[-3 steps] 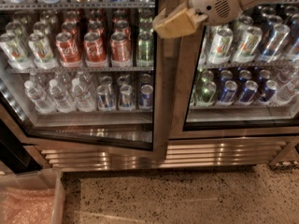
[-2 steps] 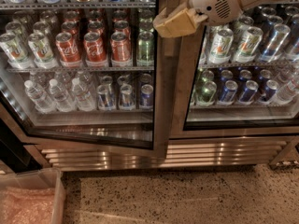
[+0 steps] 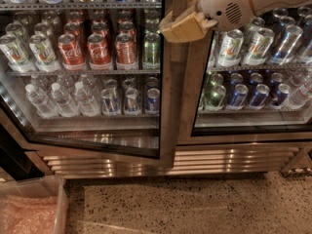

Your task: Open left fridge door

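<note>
The left fridge door (image 3: 167,106) is a tall glass pane in a brushed steel frame. It stands slightly ajar: its bottom edge swings out at an angle from the cabinet. Behind the glass are shelves of soda cans and water bottles. My gripper (image 3: 181,27), tan at the tip of a white arm, is at the top of the view, right at the door's free right edge, where it meets the right door (image 3: 253,126). The right door looks closed.
A steel vent grille (image 3: 170,162) runs below the doors. A clear plastic bin (image 3: 30,209) with pinkish contents stands on the speckled floor (image 3: 195,208) at the lower left, close to the door's swing path.
</note>
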### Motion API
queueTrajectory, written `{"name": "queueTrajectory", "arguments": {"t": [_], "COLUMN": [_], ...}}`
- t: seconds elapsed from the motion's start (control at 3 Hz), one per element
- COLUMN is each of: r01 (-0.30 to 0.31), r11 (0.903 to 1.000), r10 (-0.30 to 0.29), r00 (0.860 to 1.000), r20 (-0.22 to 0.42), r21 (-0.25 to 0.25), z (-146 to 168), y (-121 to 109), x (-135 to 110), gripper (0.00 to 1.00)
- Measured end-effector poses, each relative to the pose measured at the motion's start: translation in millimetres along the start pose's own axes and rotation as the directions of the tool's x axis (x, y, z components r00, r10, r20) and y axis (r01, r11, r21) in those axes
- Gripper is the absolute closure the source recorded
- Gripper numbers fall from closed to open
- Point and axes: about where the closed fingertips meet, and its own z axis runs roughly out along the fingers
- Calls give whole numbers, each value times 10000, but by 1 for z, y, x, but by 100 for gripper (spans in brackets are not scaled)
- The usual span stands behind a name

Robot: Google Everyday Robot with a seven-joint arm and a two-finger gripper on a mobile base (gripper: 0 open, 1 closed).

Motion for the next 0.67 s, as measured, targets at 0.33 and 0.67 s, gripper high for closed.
{"name": "queueTrajectory", "arguments": {"t": [0.33, 0.67], "r01": [104, 104], "r11": [9999, 9999], "r10": [-104, -104], "r00": [9999, 9999], "r20": [23, 23], "r21": [66, 65], "z": [-3, -3], "y": [12, 15], "x": [-1, -2], "gripper": [62, 59]}}
